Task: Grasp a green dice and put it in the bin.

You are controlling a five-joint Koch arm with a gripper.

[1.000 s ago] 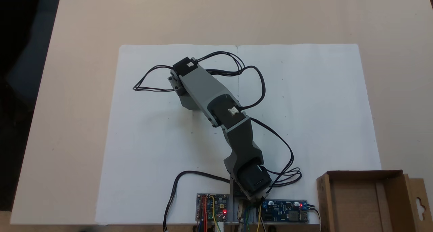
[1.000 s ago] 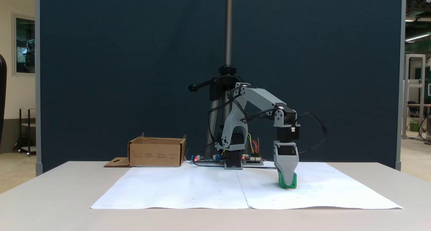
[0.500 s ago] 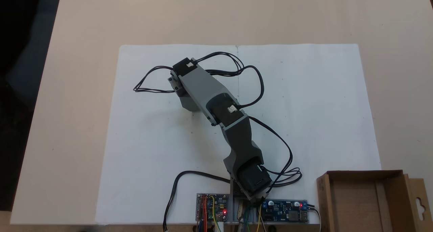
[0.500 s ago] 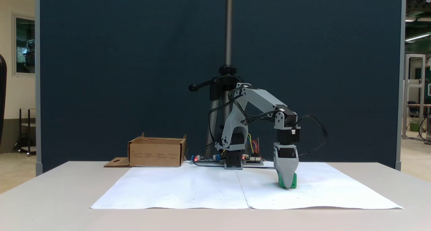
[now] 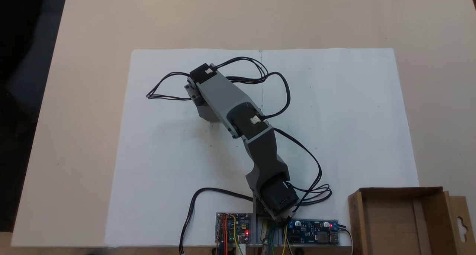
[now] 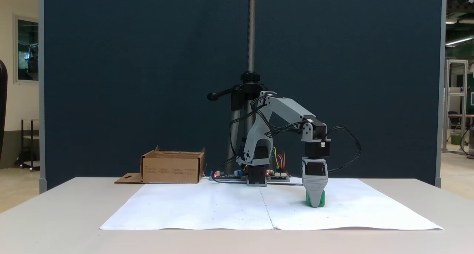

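Free room: bare white paper sheet (image 6: 207,206) spans bench (image 6: 55,217) between pincer (image 6: 314,204) and bin (image 6: 172,167) | Obstacles: arm base and circuit boards (image 5: 277,232) beside bin; camera pole (image 6: 251,32) behind | Bin top open.

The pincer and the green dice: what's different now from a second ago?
In a fixed view, the pincer has sunk lower over the dice, so its grey tip now covers more of the green and reaches the paper. Whether it has closed on the dice cannot be told. The dice has stayed on its spot, and the bin has not moved.
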